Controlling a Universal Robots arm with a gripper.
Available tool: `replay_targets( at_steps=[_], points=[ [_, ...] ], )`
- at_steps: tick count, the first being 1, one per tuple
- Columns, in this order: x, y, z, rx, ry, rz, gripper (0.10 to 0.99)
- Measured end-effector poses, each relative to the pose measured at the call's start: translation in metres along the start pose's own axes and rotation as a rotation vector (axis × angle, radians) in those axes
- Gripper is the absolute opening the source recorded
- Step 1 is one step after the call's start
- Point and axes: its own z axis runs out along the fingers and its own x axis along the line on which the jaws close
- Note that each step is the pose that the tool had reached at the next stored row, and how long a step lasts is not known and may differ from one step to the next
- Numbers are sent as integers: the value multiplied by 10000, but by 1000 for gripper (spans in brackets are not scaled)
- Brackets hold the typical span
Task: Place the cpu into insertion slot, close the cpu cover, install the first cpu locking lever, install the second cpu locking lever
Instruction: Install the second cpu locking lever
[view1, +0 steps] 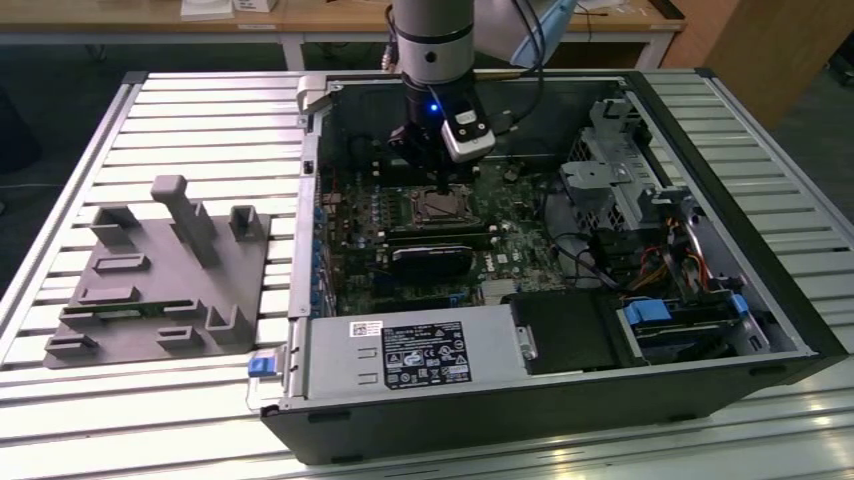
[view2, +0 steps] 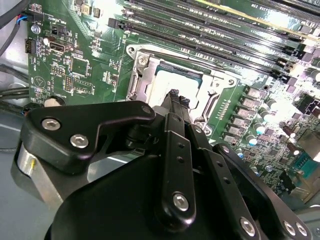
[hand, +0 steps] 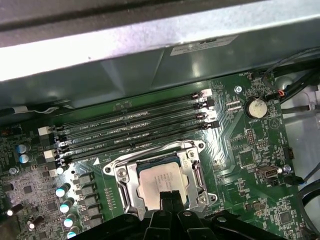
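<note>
With the cpu (hand: 161, 180) seated in its socket inside the cpu cover (hand: 195, 172), the hand (hand: 169, 198), fingers pinched narrow and empty, needed a straight, gentle press.

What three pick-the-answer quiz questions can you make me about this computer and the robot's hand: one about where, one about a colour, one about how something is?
1. Where is the hand?
A) Over the cpu, inside the computer case
B) Over the grey holder beside the case
C) Over the wooden desk

2. What colour is the circuit board?
A) Red
B) Green
C) Yellow

3. How does the cpu cover lie?
A) Standing up, open
B) Flat, framing the cpu
C) Taken off, on the table

Answers:
1 A: the exterior view shows the arm reaching down into the case, and both wrist views show the hand's tip right at the cpu.
2 B: the board is green in every view.
3 B: in the first wrist view the silvery frame lies flat around the cpu in its socket.
</note>
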Motion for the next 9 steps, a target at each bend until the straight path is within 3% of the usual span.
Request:
replay_targets(
  at_steps=[9],
  points=[
    [-6,-21,0,1,1,-1,106]
  ],
)
